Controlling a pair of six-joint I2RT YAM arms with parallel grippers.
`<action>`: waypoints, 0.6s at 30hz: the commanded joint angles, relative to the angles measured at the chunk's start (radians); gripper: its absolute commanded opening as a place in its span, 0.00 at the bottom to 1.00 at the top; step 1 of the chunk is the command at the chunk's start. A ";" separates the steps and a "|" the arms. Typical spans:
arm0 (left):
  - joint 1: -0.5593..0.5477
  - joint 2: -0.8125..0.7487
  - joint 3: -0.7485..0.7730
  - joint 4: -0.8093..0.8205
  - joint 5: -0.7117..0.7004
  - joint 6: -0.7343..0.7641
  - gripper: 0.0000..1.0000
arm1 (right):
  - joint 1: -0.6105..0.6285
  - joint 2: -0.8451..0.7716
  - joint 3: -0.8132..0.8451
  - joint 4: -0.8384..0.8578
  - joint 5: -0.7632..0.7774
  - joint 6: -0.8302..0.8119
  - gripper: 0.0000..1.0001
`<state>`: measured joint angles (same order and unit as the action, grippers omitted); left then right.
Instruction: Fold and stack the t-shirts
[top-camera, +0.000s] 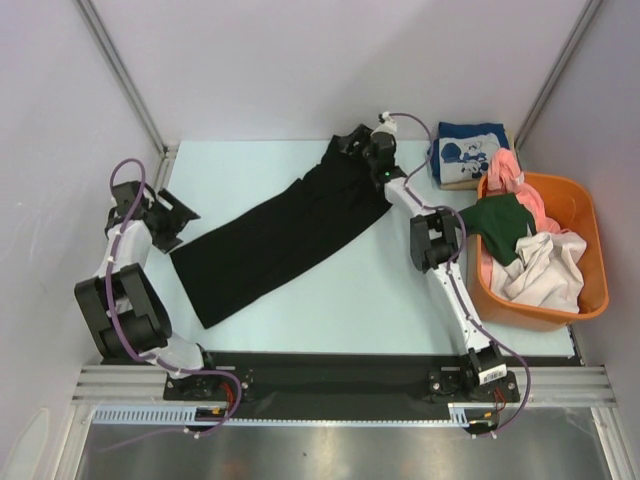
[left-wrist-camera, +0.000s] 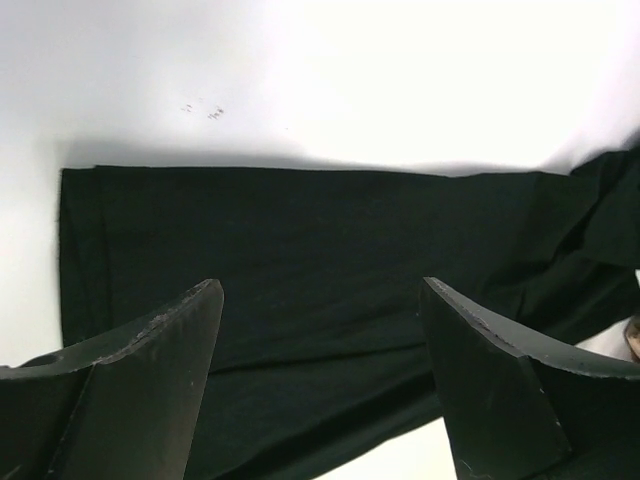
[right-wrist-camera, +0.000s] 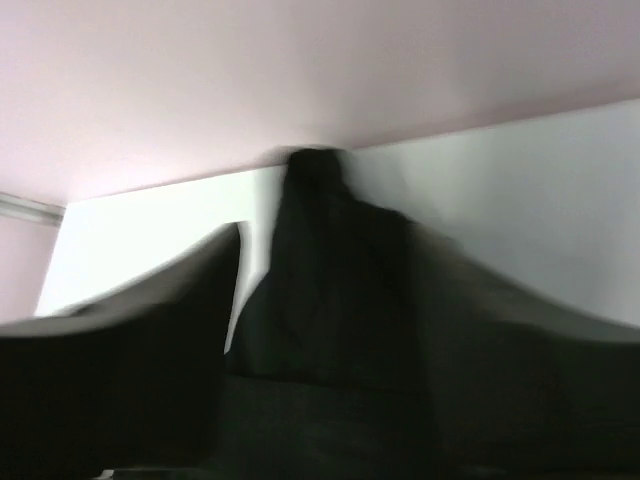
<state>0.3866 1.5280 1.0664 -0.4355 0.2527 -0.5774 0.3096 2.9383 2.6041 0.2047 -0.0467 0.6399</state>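
The large black t-shirt lies as a long narrow strip running diagonally across the table, from front left to far middle. My left gripper is open and empty, just beyond the strip's near-left end; the left wrist view shows its gripper over the black cloth. My right gripper is at the strip's far end; its blurred wrist view shows the gripper spread apart with black cloth between the fingers. A folded navy tee with white print lies at the far right.
An orange basket at the right edge holds a pink tee, a dark green tee and an off-white tee. The table is pale, with walls close at the back and sides.
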 joint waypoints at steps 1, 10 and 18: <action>-0.020 -0.035 -0.003 0.040 0.042 -0.019 0.85 | 0.054 -0.089 0.052 0.211 0.111 -0.043 0.79; -0.054 -0.137 0.006 -0.002 -0.079 0.001 0.88 | 0.017 -0.746 -0.657 -0.022 0.157 -0.068 0.95; -0.014 -0.373 -0.086 -0.065 -0.050 0.013 0.90 | 0.267 -1.171 -1.268 -0.182 0.090 0.125 0.90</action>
<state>0.3622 1.2697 1.0309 -0.4690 0.1959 -0.5751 0.4042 1.8008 1.4822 0.1192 0.0933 0.6788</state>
